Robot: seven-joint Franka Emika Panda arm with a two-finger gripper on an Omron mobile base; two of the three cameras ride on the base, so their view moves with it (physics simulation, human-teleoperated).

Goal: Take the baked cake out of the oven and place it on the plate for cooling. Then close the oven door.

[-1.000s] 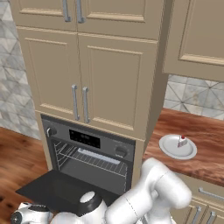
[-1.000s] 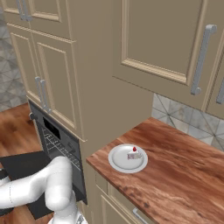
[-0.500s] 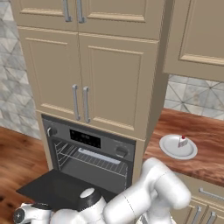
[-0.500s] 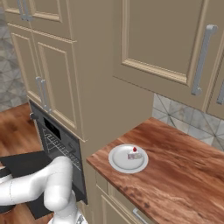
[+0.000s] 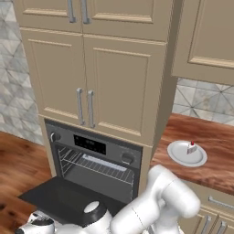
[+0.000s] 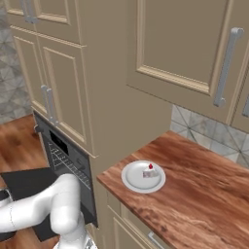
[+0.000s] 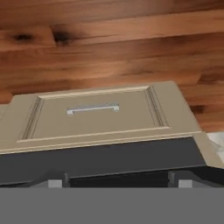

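The baked cake (image 5: 192, 147) (image 6: 150, 171), a tiny white piece with a red dot, sits on the plate (image 5: 182, 156) (image 6: 135, 182) on the wooden counter. The oven (image 5: 98, 157) (image 6: 63, 155) stands open with a pale tray on its wire rack. Its door (image 5: 59, 196) (image 6: 22, 182) hangs flat and low. My arm reaches down to the door's outer edge. In the hand view my gripper (image 7: 116, 183) is open, its fingertips (image 7: 54, 183) wide apart, and the door's dark edge (image 7: 105, 159) lies just ahead of them.
Beige cabinets (image 5: 91, 77) rise above the oven, and wall cabinets (image 6: 194, 44) hang over the wooden counter (image 6: 204, 194). A beige panel with a bar handle (image 7: 92, 108) shows past the door edge, then wooden floor (image 7: 109, 48). Counter drawers (image 5: 215, 205) stand to the right.
The arm has barely shifted low at the oven door. Cake, plate and door stay where they were.
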